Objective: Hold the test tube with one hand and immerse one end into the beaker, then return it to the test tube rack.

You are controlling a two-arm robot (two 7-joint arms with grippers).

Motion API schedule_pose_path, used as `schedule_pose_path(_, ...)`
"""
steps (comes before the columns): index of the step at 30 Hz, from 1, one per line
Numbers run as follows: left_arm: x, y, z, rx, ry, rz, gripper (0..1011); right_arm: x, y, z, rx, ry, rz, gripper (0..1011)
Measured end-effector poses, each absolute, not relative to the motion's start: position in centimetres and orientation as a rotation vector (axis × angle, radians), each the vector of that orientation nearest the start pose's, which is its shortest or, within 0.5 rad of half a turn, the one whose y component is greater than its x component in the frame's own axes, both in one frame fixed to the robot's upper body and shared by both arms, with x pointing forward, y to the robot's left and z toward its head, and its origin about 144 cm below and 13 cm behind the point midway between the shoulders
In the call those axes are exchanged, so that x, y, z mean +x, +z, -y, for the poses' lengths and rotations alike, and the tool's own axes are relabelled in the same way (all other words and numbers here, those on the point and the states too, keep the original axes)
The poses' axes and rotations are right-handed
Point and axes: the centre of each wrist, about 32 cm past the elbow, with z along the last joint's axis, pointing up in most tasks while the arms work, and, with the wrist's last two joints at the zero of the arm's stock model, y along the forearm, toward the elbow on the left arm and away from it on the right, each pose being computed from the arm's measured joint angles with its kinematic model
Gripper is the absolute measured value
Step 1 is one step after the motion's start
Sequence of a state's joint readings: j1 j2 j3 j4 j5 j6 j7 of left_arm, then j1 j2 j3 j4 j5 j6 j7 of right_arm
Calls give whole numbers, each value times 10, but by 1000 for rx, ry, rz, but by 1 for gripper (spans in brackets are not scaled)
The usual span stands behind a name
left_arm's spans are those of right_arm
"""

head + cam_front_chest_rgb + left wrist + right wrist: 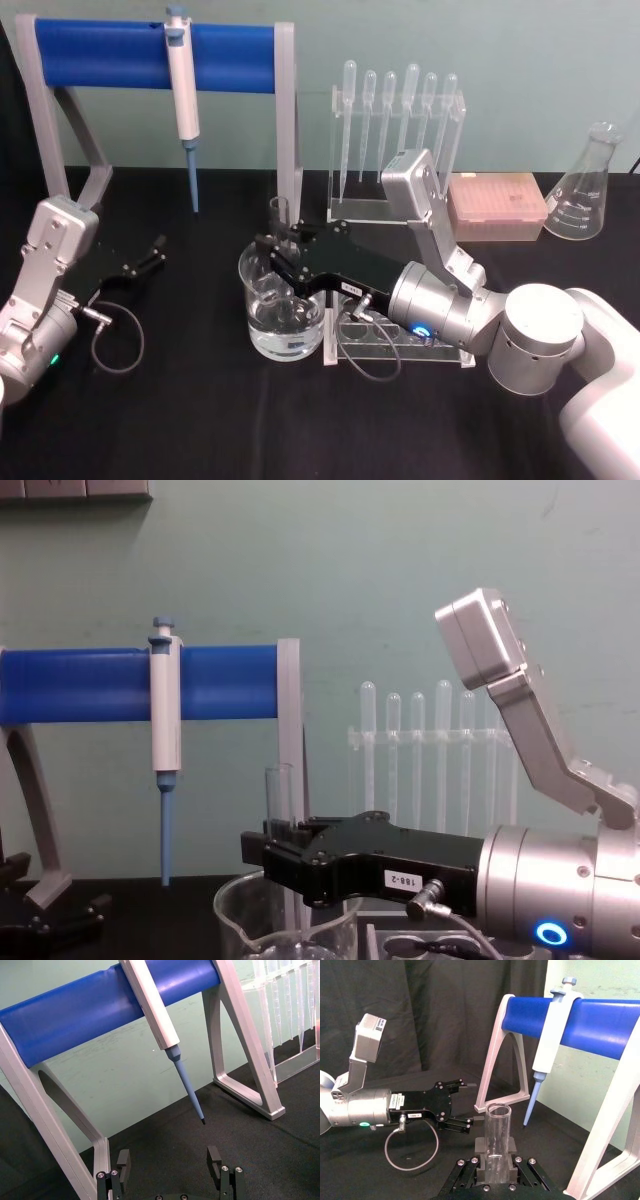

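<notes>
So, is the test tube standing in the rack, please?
No, the right gripper holds the test tube upright over the beaker, beside the rack; the left gripper hangs open, far left.
</notes>
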State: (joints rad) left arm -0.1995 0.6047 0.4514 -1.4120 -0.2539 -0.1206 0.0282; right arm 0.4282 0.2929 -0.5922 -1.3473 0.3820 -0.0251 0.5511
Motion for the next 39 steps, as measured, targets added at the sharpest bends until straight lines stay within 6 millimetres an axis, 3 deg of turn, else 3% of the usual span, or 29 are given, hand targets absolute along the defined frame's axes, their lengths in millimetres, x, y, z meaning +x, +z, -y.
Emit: schedule_pose_path(39, 489, 1140, -310, 304, 1248, 285, 1000, 540, 1183, 164, -45, -544, 77, 229)
